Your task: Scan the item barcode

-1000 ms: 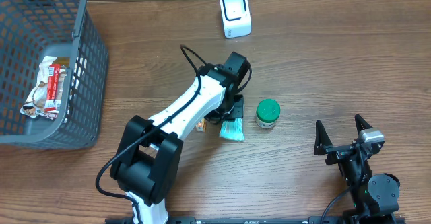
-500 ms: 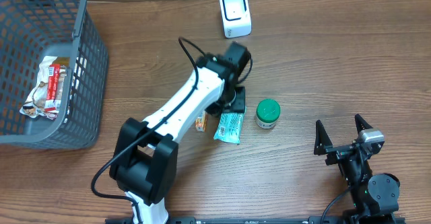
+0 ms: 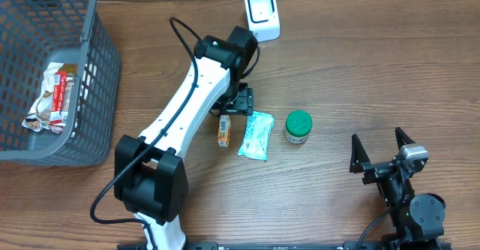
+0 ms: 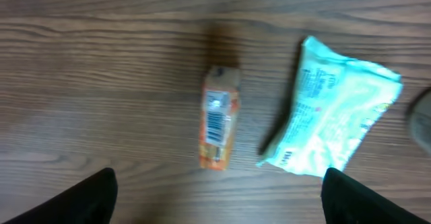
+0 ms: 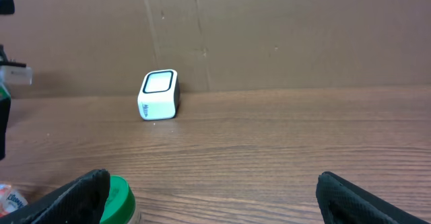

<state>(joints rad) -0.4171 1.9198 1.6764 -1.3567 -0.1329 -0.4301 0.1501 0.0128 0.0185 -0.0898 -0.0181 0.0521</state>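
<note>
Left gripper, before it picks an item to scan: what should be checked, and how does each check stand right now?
1. Left gripper open, holding nothing: ok.
2. Orange box lies flat, barcode facing up: ok.
3. Orange box apart from teal packet: ok.
4. Scanner upright, nothing against it: ok.
5. Right gripper open, away from both items: ok.
6. Barcode visible on teal packet: cannot tell.

Matt wood-grain table [image 3: 375,70], glossy crinkled plastic packet [image 4: 337,120]

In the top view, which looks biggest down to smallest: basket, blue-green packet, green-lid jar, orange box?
1. Grey plastic basket
2. Pale blue-green packet
3. Green-lidded jar
4. Small orange box
</note>
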